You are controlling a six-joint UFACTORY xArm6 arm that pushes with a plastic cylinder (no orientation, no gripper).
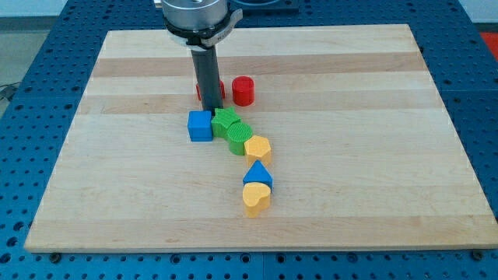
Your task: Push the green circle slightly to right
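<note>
The green circle (239, 138) lies near the board's middle. It touches a green star-like block (226, 120) at its upper left and a yellow hexagon-like block (257, 147) at its lower right. My tip (209, 110) is at the end of the dark rod, just above the gap between the blue cube (200, 125) and the green star-like block. The tip is up and to the left of the green circle and does not touch it.
A red block (212, 91) is partly hidden behind the rod; a red cylinder (243, 90) stands to its right. A blue triangle (257, 174) and a yellow heart (256, 199) lie below the yellow block. The wooden board (93, 194) rests on a blue table.
</note>
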